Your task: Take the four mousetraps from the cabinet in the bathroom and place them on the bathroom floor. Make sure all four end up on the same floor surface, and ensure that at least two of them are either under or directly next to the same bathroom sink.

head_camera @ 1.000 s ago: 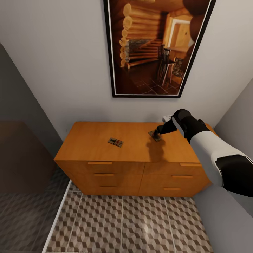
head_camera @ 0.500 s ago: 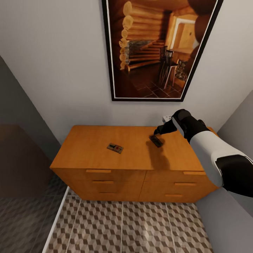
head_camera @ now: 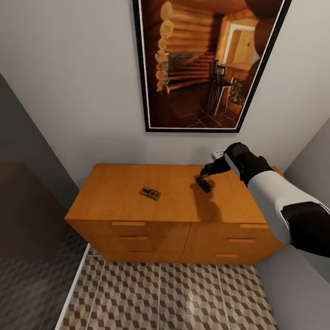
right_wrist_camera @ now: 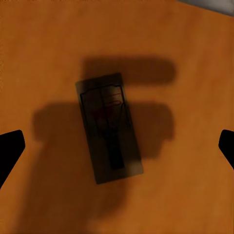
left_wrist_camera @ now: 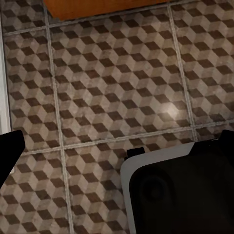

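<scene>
Two mousetraps lie flat on top of the orange-brown cabinet [head_camera: 119,183]. One mousetrap [head_camera: 150,193] is near the middle of the top. The other mousetrap [head_camera: 203,183] is toward the back right, in the arm's shadow. My right gripper [head_camera: 205,172] hovers just above that trap, open. In the right wrist view the same trap [right_wrist_camera: 109,127] lies between the wide-apart fingertips [right_wrist_camera: 9,151], untouched. My left gripper [left_wrist_camera: 117,146] is open and empty, hanging over the cube-patterned bathroom floor [left_wrist_camera: 107,73] in front of the cabinet's foot [left_wrist_camera: 97,6]. The sink is out of view.
The cabinet stands against a white wall under a large framed picture [head_camera: 206,64]. A grey wall [head_camera: 307,151] closes in on the right and a dark partition [head_camera: 23,201] on the left. My own white and black base [left_wrist_camera: 180,190] shows in the left wrist view.
The head camera has shifted slightly. My right gripper stood right at the back-right mousetrap a second ago; it now sits a little above it, and the trap lies flat. Nothing moved in the last half second.
</scene>
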{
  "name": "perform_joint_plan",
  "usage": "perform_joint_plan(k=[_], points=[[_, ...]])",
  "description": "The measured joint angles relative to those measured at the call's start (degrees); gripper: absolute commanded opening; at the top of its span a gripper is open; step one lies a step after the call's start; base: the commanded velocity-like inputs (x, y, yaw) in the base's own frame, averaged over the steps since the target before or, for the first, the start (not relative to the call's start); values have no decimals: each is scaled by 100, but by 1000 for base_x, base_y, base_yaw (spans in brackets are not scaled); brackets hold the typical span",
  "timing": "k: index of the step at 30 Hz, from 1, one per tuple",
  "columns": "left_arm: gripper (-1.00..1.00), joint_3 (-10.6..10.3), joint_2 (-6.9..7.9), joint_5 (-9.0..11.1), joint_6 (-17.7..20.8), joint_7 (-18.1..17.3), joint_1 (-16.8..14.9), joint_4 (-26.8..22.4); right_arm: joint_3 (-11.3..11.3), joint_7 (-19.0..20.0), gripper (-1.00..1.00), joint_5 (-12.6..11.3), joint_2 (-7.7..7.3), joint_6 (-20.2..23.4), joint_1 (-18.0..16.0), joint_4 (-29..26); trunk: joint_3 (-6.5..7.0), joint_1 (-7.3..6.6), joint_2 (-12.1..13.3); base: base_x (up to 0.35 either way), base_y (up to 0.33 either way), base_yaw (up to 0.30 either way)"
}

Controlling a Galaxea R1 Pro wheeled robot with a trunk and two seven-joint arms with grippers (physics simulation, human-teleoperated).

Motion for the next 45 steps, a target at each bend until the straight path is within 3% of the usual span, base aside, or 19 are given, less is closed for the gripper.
perform_joint_plan(k=[24,45], points=[[100,0,2,0,1,0,0,0,3,20,100,-20,6,-24,0,18,-7,0,0,0,0,0],[100,0,1,0,1,0,0,0,-1,20,100,-20,1,-24,0,18,-178,0,0,0,0,0]])
